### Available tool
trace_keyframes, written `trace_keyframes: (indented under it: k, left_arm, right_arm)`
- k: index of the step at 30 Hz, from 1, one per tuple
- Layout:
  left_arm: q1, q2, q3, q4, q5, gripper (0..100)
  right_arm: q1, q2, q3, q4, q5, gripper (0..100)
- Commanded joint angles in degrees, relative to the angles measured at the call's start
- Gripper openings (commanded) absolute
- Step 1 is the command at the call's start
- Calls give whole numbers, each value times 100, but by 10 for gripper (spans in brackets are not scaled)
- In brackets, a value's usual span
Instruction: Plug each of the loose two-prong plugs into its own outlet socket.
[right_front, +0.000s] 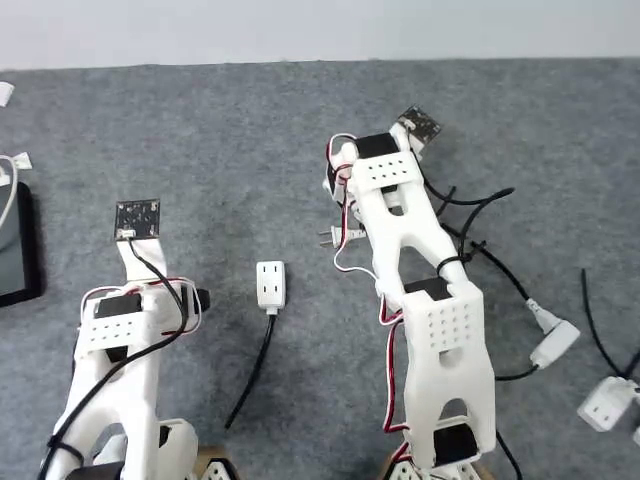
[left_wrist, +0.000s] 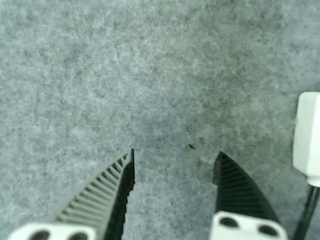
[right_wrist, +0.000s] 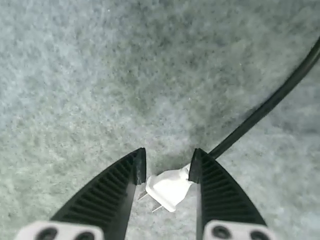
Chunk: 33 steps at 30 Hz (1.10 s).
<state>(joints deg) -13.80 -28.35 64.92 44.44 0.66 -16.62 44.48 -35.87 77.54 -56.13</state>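
White plug (right_wrist: 169, 187), below open right fingers (right_wrist: 131, 176) (prongs (right_wrist: 157, 208) bare), left fingers (left_wrist: 119, 176) apart above grey felt (left_wrist: 150, 75)

two plugs (right_front: 335, 237) (right_front: 552, 343), several outlet sockets (right_front: 270, 283) (right_front: 606, 402), two arms (right_front: 115, 350) (right_front: 420, 260)

This looks like a robotics lab bench. The desk (right_front: 200, 130) is covered in grey felt, with a bare pale wall (right_front: 300, 30) behind it. A white outlet socket (right_front: 270, 284) lies on a black cord. On either side of it stand two white printed arms, the left arm (right_front: 115, 370) and the right arm (right_front: 430, 300), with exposed servo wiring and a bare circuit board (right_front: 137, 219) at the wrist. Right of the socket, the right claw (right_wrist: 169, 151) hovers open over a two-prong plug (right_wrist: 170, 189).
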Motion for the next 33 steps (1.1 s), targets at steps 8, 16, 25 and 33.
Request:
trace_keyframes:
  k: [8, 16, 25, 33]
  left_arm:
    - [53, -149, -48, -167, -35, 194]
    - [44, -149, -48, -167, -35, 194]
    - [44, -149, -40, -167, -35, 194]
    - [44, -149, -40, -167, -35, 193]
  right_arm:
    - [-92, -321, -1011, 1314, -62, 151]
    - [-57, 462, -1029, 611, -53, 151]
    - [22, 655, -1029, 646, -35, 144]
    - [-4, 611, -1029, 734, 633, 7]
